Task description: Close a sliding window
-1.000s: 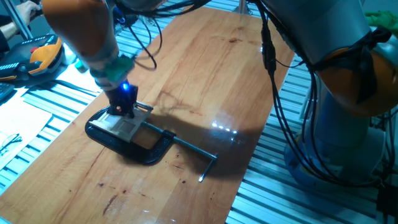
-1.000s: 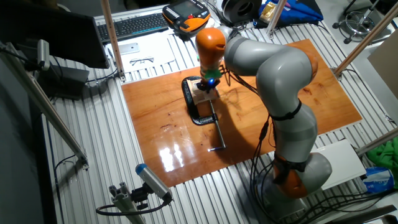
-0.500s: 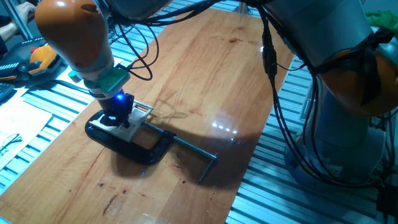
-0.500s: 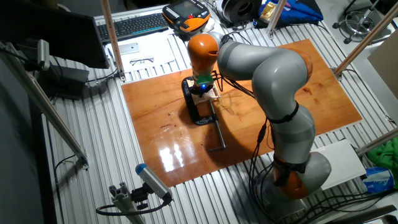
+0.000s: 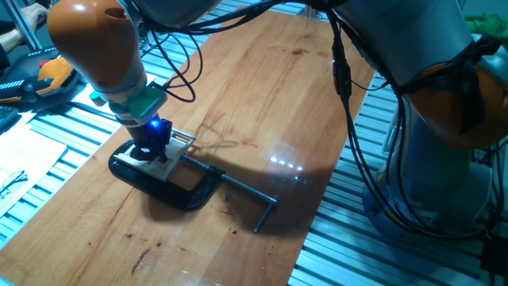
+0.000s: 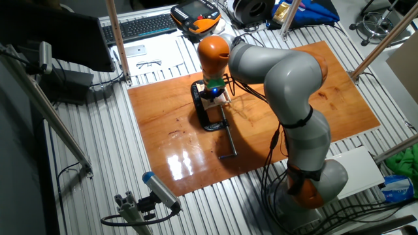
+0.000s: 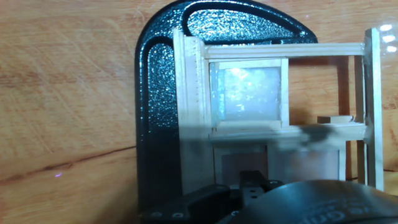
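The sliding window (image 5: 171, 161) is a small pale wood frame with thin crossbars, lying flat on top of a black C-clamp (image 5: 171, 191). The clamp's steel screw rod (image 5: 246, 193) points to the right. My gripper (image 5: 151, 149) stands upright on the window's left part, touching it, its fingers together as one dark block with a blue light above. In the other fixed view the gripper (image 6: 213, 93) is over the window (image 6: 221, 100). The hand view shows the window frame (image 7: 280, 52) with a frosted pane (image 7: 245, 93) shifted left against the clamp (image 7: 158, 93).
The wooden board (image 5: 262, 87) lies on a slatted metal bench (image 6: 124, 150). An orange and black pendant (image 6: 196, 16), a keyboard (image 6: 140, 26) and glasses (image 6: 149, 63) lie behind it. My arm's base (image 5: 444, 159) and cables (image 5: 357, 135) stand at the right.
Over the last second my gripper moved down and a little left onto the window and the arm swung left. Since half a second ago almost nothing has moved.
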You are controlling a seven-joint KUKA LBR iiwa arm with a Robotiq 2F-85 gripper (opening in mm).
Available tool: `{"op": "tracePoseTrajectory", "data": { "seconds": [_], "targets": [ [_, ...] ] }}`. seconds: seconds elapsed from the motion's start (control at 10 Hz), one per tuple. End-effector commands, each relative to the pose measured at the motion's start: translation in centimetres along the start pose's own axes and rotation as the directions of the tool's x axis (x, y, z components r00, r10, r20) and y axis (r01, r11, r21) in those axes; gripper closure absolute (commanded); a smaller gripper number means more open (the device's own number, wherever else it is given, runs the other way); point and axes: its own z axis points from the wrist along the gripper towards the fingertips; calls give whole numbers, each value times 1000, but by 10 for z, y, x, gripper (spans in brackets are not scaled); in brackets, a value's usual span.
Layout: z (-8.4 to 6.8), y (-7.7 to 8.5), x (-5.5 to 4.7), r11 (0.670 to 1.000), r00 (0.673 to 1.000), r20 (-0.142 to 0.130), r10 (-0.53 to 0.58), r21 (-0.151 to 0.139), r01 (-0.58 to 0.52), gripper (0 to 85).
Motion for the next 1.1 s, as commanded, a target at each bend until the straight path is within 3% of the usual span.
{"op": "tracePoseTrajectory", "data": {
  "seconds": [0.0,1.0],
  "targets": [
    [0,0,0,1000,1000,-1,-2,-1,2,850],
    [1,-5,-1,1000,1000,1,-12,9,12,850]
  ]
}}
